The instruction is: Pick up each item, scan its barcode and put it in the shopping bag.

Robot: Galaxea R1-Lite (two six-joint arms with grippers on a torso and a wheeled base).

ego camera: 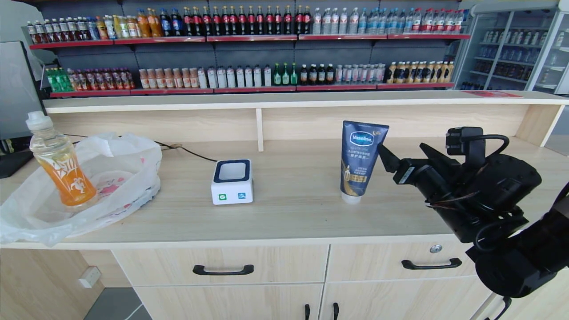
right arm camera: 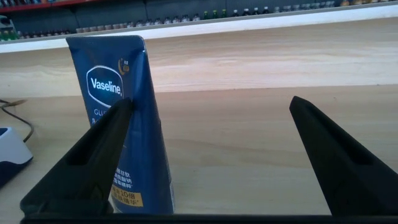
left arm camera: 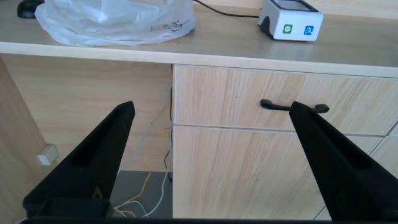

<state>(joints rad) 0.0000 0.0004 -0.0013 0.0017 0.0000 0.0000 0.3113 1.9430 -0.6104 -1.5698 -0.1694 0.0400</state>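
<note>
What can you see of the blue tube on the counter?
The blue tube is a soft-looking plastic squeeze tube, dark blue with a gold patch low down. It stands upright on its white cap, flat crimped end up, on the wooden counter, to the right of the scanner. The open right gripper sits close beside it; whether they touch cannot be told.

Wide gap between scanner [ego camera: 232, 181] and tube [ego camera: 360, 160]

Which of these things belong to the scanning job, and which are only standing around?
Job: blue tube, scanner, shopping bag, orange drink bottle, right gripper.
Around: shelf bottles, black cable, drawer handles, glass-door fridge.
</note>
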